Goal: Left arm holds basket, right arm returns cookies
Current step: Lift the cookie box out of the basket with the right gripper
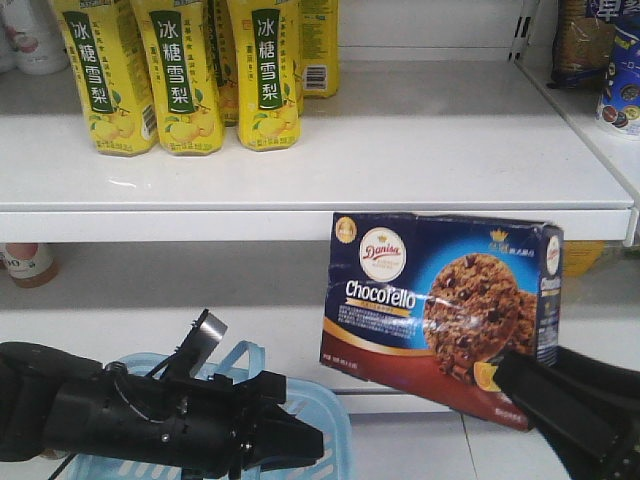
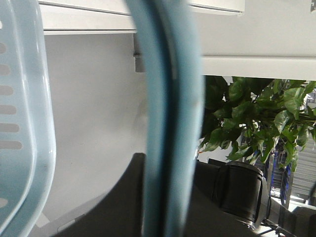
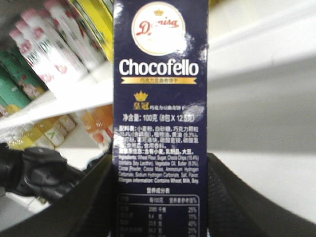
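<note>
Right gripper (image 3: 160, 163) clamped on the "Danisa Chocofello" cookie box (image 1: 440, 310), one finger on each side.
The box, marked "100克", hangs tilted before the white shelf (image 1: 400, 170) bearing yellow "冰糖雪梨" bottles (image 1: 180, 80). The left gripper (image 1: 300, 440) lies over the blue basket (image 1: 325, 420); whether it grips cannot be told.

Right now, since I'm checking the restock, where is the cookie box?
In the front view the cookie box hangs right of centre, gripped by the right gripper, at the white shelf edge and right of the basket.
</note>
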